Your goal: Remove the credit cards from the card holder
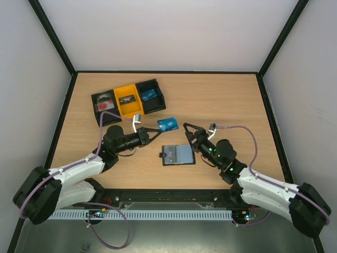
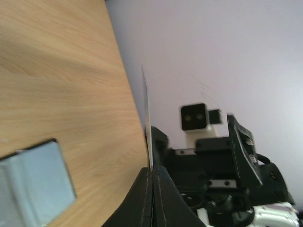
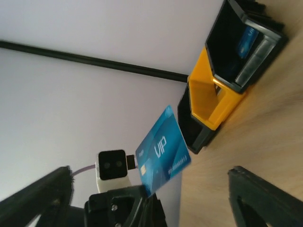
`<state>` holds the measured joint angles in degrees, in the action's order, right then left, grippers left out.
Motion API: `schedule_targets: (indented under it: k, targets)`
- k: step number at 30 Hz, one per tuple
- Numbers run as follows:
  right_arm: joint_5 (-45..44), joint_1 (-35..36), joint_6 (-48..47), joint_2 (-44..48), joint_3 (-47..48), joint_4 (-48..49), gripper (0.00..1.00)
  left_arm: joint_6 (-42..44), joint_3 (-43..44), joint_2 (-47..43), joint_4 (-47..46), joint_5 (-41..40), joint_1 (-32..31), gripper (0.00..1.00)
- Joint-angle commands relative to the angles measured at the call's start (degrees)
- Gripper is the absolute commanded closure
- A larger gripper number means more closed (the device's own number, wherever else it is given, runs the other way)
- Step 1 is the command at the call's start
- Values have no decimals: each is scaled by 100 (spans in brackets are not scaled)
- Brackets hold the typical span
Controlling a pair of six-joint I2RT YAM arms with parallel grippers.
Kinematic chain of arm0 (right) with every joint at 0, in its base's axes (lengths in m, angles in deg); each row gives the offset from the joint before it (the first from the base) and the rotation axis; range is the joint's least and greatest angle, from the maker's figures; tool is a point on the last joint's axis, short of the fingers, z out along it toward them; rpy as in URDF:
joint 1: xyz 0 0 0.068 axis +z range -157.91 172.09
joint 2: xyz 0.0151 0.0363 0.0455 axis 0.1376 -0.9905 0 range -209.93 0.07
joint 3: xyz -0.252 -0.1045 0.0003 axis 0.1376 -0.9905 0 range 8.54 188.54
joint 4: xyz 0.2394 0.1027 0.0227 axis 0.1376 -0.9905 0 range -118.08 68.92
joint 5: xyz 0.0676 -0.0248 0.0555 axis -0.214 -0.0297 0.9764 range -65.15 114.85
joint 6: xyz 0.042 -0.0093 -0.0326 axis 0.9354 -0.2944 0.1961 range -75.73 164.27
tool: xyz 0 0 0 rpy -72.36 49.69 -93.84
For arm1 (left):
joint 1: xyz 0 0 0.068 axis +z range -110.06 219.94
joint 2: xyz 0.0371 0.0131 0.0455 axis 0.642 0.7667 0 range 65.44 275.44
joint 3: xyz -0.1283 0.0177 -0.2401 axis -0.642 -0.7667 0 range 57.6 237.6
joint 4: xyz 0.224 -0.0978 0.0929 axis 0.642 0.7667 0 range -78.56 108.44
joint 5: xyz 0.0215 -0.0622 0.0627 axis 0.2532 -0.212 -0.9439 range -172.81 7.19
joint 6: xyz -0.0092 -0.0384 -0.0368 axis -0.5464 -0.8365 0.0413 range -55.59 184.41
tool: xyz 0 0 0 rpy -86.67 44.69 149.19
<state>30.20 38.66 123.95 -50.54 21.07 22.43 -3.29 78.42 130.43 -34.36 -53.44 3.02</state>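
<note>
— Where the left arm reaches over the bench (image 1: 226, 100), what does it hold?
— The left gripper (image 1: 157, 128) is pinched tight on a light blue credit card (image 1: 168, 124) marked VIP, held clear of the wood near the bench's middle.
— And the card holder?
— The black card holder (image 1: 178, 155) lies open and flat with its grey-blue pockets up. It is just nearer the bench's near edge than the raised card, between the two arms.
— The other arm?
— The right gripper (image 1: 189, 135) hangs just right of the card, fingers spread wide, holding nothing.
— Anything else?
— A black-and-yellow three-compartment tray (image 1: 129, 113) sits toward the far left corner, with a second blue card (image 1: 149, 95) in its right compartment.
</note>
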Motion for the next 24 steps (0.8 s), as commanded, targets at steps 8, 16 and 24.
schedule_targets:
  k: [8, 16, 24]
  targets:
    - [-795, 42, -1603, 2009, -265, -2810, 2, 1475, 526, -924, 3149, 188, 1216, 97]
    - [-1007, 40, -1980, 2521, -292, -3936, 2, 2331, 1273, -535, 4500, 315, 2316, 97]
    - [-907, 42, -2080, 2679, -350, -4230, 3, 2920, 2507, 670, 4953, -186, 2725, 97]
